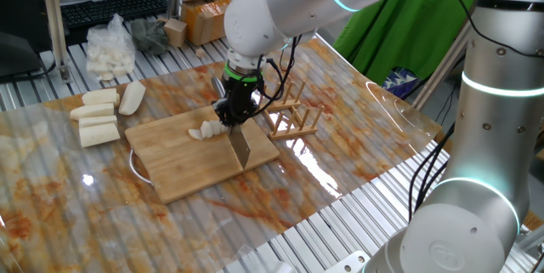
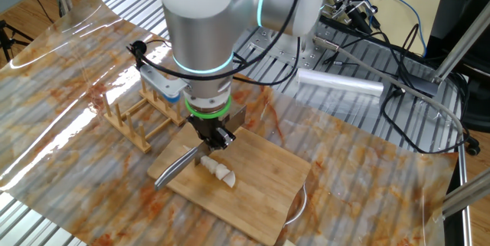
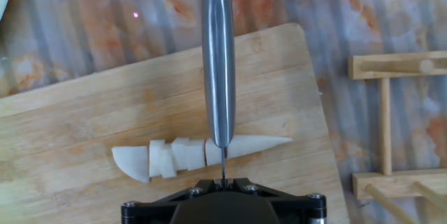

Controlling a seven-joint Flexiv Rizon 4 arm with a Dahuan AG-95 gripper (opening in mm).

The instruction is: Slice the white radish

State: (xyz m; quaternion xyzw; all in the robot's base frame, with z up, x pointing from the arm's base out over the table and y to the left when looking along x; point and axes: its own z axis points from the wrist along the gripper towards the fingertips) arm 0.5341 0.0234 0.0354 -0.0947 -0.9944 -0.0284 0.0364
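Keeping the knife (image 3: 218,56), clamped in the fully closed gripper (image 3: 223,179), square across the white radish (image 3: 199,155) lying lengthwise on the cutting board (image 3: 84,126), pointed tip toward the wooden rack (image 3: 387,123), sliced end opposite, was judged best for even slices.

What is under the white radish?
The white radish, partly cut into slices, lies on a wooden cutting board. The knife in the claw covers a strip of it. What's beneath the board is hidden.

Green cloth (image 1: 416,26) behind; possibly monitor (image 2: 461,4).
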